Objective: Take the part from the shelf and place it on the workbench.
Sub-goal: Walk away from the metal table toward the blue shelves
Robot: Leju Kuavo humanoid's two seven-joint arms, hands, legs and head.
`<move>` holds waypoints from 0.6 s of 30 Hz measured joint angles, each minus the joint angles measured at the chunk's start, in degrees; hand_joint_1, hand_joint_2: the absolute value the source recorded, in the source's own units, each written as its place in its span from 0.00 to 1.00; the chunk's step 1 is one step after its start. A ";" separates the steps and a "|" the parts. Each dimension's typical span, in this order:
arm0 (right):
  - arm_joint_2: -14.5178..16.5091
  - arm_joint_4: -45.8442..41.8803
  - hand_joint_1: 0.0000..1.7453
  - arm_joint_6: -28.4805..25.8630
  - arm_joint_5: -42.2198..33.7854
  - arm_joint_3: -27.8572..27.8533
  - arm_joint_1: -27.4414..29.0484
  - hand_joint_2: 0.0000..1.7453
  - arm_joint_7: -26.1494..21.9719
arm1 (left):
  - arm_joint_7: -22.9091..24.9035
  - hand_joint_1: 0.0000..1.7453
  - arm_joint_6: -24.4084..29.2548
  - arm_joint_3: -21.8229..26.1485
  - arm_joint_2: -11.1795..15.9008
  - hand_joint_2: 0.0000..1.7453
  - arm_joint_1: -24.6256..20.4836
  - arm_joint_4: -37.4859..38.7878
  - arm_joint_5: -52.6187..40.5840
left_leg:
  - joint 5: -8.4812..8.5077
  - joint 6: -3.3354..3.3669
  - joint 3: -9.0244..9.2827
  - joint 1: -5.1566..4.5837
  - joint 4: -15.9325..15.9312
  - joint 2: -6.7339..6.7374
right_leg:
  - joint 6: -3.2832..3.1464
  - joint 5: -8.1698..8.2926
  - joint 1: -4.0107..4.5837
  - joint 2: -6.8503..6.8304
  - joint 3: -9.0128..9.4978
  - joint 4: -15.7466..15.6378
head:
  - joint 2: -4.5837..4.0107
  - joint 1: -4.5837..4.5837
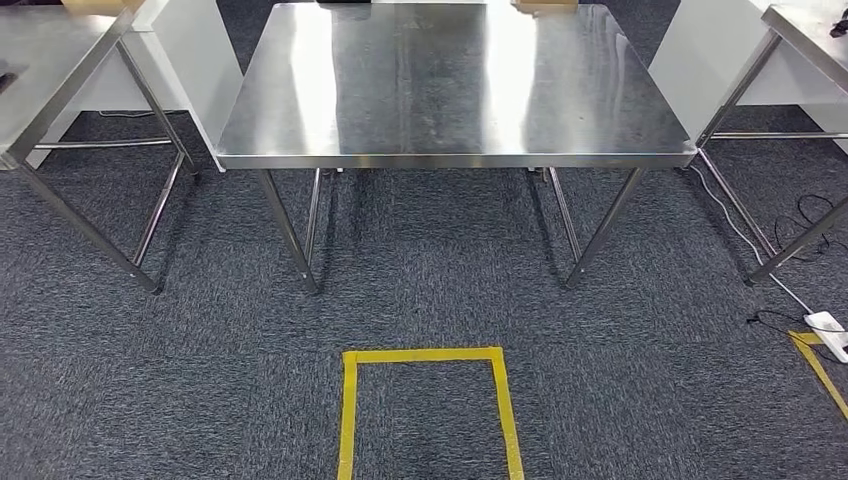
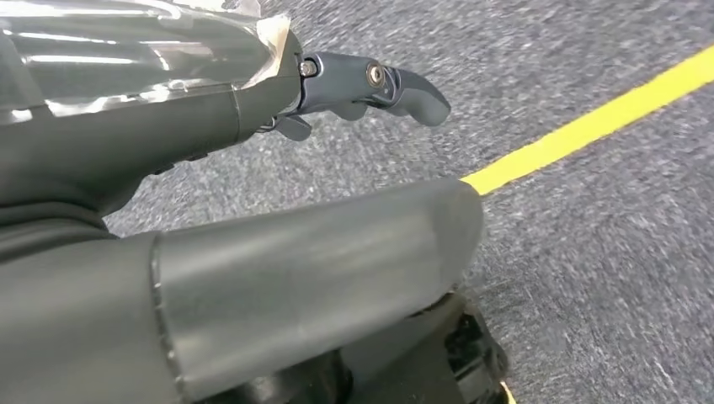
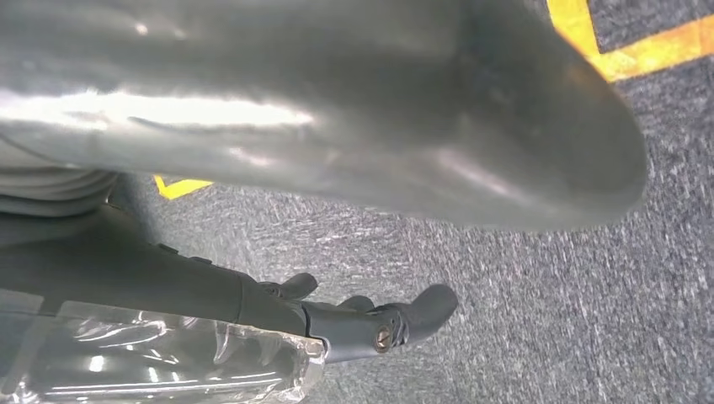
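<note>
A bare stainless steel workbench (image 1: 450,90) stands straight ahead on grey carpet. My left hand (image 2: 253,135) hangs low over the carpet, its dark fingers (image 2: 379,84) stretched out and apart from the thick grey thumb (image 2: 320,261), with nothing between them. My right hand (image 3: 253,286) hangs the same way, fingers (image 3: 387,324) extended away from the thumb (image 3: 379,109) and holding nothing. Shiny clear film lies along the back of each hand.
Steel tables stand at the left (image 1: 40,80) and right (image 1: 810,30), with white panels behind them. A yellow tape square (image 1: 425,356) marks the floor before the workbench. A white power strip (image 1: 828,330) and cables lie at the right.
</note>
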 joint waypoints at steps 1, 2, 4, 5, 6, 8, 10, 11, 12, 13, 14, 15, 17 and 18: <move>-0.02 0.00 0.00 0.00 0.03 0.08 0.00 0.00 0.00 | -0.02 0.00 0.00 0.04 0.00 0.00 -0.04 0.00 0.03 | 0.45 0.50 -0.20 -0.01 -0.27 0.07 | 0.25 -0.32 -0.03 0.03 -0.36 0.34 | 0.01 0.07; 0.00 0.01 0.00 0.01 0.03 0.13 0.00 0.00 0.01 | -0.03 0.00 0.00 0.07 0.00 0.00 -0.10 0.00 0.03 | 0.94 1.04 -0.48 0.04 -0.55 0.16 | 0.25 -1.33 -0.06 0.06 -0.99 1.55 | 0.00 0.21; 0.07 0.02 0.00 0.02 -0.03 0.17 0.00 0.00 0.03 | -0.05 0.00 -0.02 0.07 0.02 0.00 -0.26 0.00 -0.03 | 1.86 1.71 -1.37 0.03 -0.80 0.29 | -0.25 -5.21 -0.18 0.11 -3.45 7.52 | -0.01 0.76; 0.11 0.02 0.00 0.02 -0.07 0.17 0.00 0.00 0.04 | -0.04 0.00 -0.06 0.07 0.05 0.00 -0.29 0.00 -0.10 | 2.26 1.84 -1.94 -0.02 -0.77 0.35 | -0.40 -7.27 -0.21 0.12 -4.86 11.49 | -0.01 1.03; 0.13 0.02 0.00 0.02 -0.10 0.17 0.01 0.00 0.04 | -0.02 0.00 -0.10 0.07 0.08 0.00 -0.32 0.00 -0.19 | 2.66 1.83 -2.49 -0.07 -0.74 0.41 | -0.31 -8.67 -0.23 0.11 -5.82 14.67 | -0.01 1.22; 0.12 0.02 0.00 0.01 -0.14 0.18 0.02 0.00 0.04 | 0.03 0.00 -0.17 0.07 0.13 0.00 -0.34 0.00 -0.31 | 3.41 1.67 -3.45 -0.12 -0.71 0.49 | 0.50 -8.76 -0.24 0.11 -4.64 15.07 | -0.01 1.40; 0.09 0.02 0.00 0.00 -0.16 0.21 -0.06 0.00 0.04 | 0.07 0.00 -0.17 0.07 0.13 0.00 -0.39 0.00 -0.33 | 4.13 1.34 -4.22 -0.13 -0.65 0.49 | 1.39 -6.34 -0.30 0.10 0.87 6.92 | -0.01 1.60; 0.10 0.03 0.00 0.00 -0.15 0.24 -0.16 0.00 0.04 | 0.07 0.00 -0.17 0.07 0.14 0.00 -0.44 -0.01 -0.32 | 4.51 1.05 -4.50 -0.16 -0.67 0.47 | 1.37 -5.38 -0.24 0.19 3.61 2.69 | 0.00 1.67; 0.12 0.03 0.00 -0.01 -0.11 0.27 -0.23 0.00 0.04 | 0.06 0.00 -0.16 0.07 0.15 0.00 -0.49 -0.02 -0.29 | 4.88 0.72 -4.66 -0.20 -0.67 0.46 | 1.19 -4.58 -0.07 0.32 5.50 -0.48 | 0.01 1.66; 0.14 0.04 0.00 -0.01 -0.07 0.31 -0.27 0.00 0.04 | 0.04 0.00 -0.14 0.08 0.16 0.00 -0.56 -0.03 -0.26 | 5.21 0.36 -4.76 -0.24 -0.65 0.43 | 0.80 -4.33 0.10 0.46 6.13 -2.00 | 0.01 1.63; 0.13 0.04 0.00 -0.03 -0.02 0.34 -0.30 0.00 0.05 | 0.02 0.00 -0.12 0.08 0.16 0.00 -0.62 -0.03 -0.21 | 5.55 -0.03 -4.81 -0.24 -0.75 0.40 | 0.30 -4.16 0.40 0.59 5.89 -2.12 | 0.00 1.56; 0.11 0.04 0.00 -0.04 0.02 0.38 -0.29 0.00 0.09 | 0.01 0.00 -0.10 0.09 0.14 0.00 -0.65 -0.03 -0.17 | 5.89 -0.44 -4.85 -0.23 -0.83 0.36 | -0.14 -3.84 0.51 0.63 5.42 -2.18 | -0.01 1.50; 0.10 0.04 0.00 -0.07 0.04 0.48 -0.38 0.00 0.19 | -0.01 0.00 -0.04 0.11 0.12 0.00 -0.63 -0.02 -0.14 | 5.18 -1.23 -5.40 -0.01 -0.35 0.20 | -1.48 -3.09 0.03 0.50 4.71 -2.39 | -0.01 1.38; 0.12 0.04 0.00 -0.07 0.01 0.52 -0.39 0.00 0.26 | 0.00 0.00 -0.03 0.13 0.13 0.00 -0.58 -0.02 -0.15 | 3.36 -1.57 -6.00 0.12 1.11 0.14 | -2.19 -2.54 -0.23 0.36 4.31 -2.51 | -0.01 1.13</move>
